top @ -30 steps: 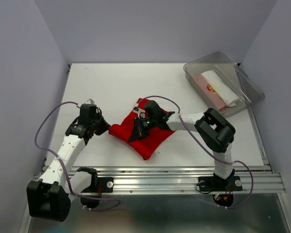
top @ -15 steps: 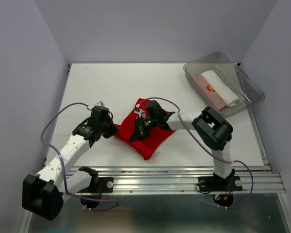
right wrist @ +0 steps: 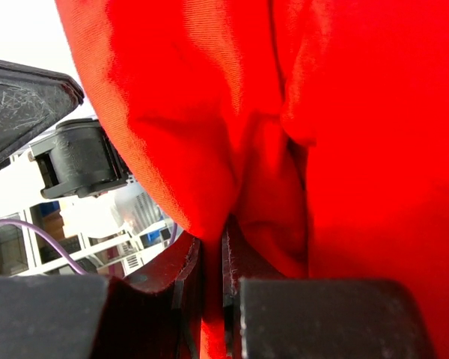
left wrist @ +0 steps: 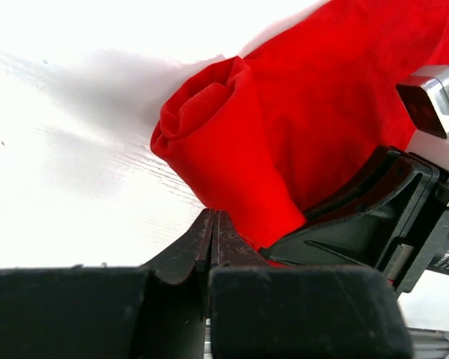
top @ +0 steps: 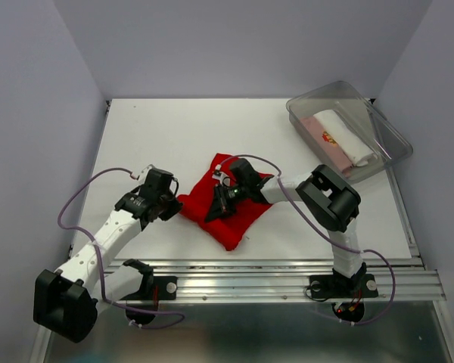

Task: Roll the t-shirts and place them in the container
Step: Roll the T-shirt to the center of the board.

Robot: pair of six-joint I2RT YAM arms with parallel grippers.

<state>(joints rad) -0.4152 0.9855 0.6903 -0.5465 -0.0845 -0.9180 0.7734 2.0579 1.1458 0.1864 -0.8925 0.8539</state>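
Both ends of the red t-shirt (top: 234,231) roll should turn together.
Right gripper (right wrist: 212,241) pinches a fold between its nearly shut fingers. Left gripper (left wrist: 212,223) is closed with no cloth visible between its tips, and the roll's end lies just beyond and right of them. Best to advance both ends evenly, keeping the tube tight and level.

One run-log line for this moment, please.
left gripper: shut, at rolled end of red t-shirt | right gripper: shut on red t-shirt | state: partly rolled
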